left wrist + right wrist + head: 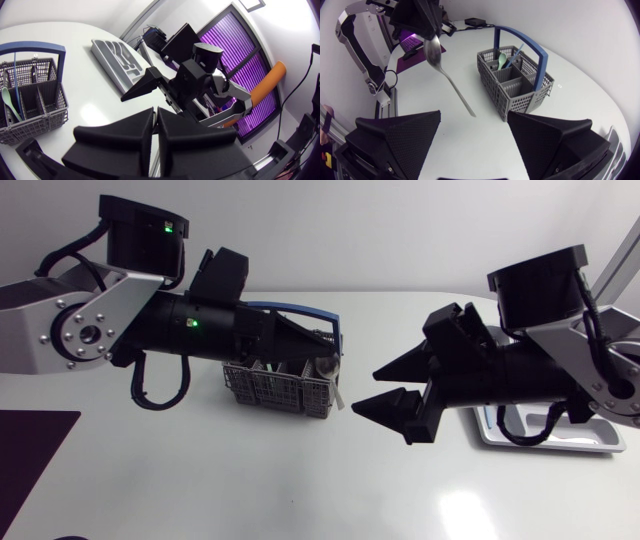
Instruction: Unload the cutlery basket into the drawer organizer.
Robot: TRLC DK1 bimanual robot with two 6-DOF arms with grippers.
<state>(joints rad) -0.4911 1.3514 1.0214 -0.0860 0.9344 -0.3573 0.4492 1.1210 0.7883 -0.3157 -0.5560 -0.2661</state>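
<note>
The grey cutlery basket (pixel 280 385) with a blue handle stands mid-table. My left gripper (pixel 322 352) hangs just over its right end, shut on the bowl of a metal spoon (pixel 337 392). In the right wrist view the spoon (pixel 445 75) hangs handle-down from the left gripper (pixel 422 25), beside the basket (pixel 515 82). My right gripper (pixel 385 390) is open and empty, right of the basket, facing the spoon. The white drawer organizer (pixel 545 430) lies under my right arm. A green spoon (pixel 502 60) and a blue utensil (pixel 516 51) stand in the basket.
A dark mat (pixel 30 450) lies at the table's front left corner. In the left wrist view the organizer (pixel 117 57) lies beyond the basket (pixel 35 100), with my right arm (pixel 200 75) close ahead of my shut fingers (pixel 145 132).
</note>
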